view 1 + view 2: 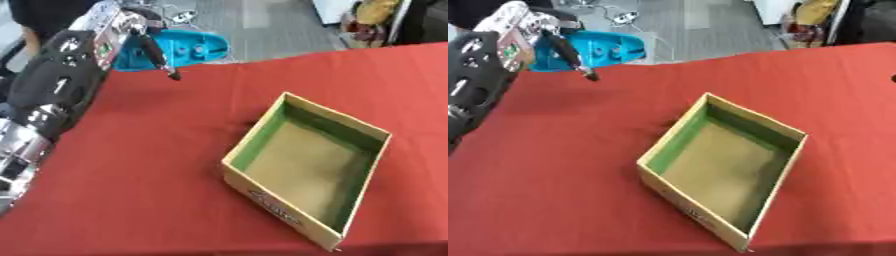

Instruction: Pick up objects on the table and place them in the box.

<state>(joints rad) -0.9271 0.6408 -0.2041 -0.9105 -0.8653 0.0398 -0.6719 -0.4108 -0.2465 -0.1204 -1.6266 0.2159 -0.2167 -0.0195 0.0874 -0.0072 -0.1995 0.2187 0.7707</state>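
We see the L hand (118, 25) up at the top-left of both views, at the end of a black and silver arm (52, 85) that comes in along the L edge. One dark finger (156, 52) sticks out straight and slants down toward the cloth, its tip hanging well above the red tablecloth (131, 165), apart from it as far as we can tell. The rest of the fingers are bunched in glare near the silver wrist, so we can't tell how they sit; the hand reads as closed and holds a teal plastic thing. The box (306, 167), an open cardboard one w/ a green inner wall and a tan floor, sits well apart from the hand, down and to its R, roughly mid-table. It lies skewed, one corner pointing toward the near edge, and some dark print shows on its near outer side, too blurred to read. Its floor looks bare. We can't pick out any loose object on the cloth near the hand or btwn hand and box. In the hand, up near the far table edge, sits the teal plastic thing (188, 47) w/ round holes, partly hidden by the finger. Beyond that lies grey floor w/ a few cables. The R hand shows in neither view.
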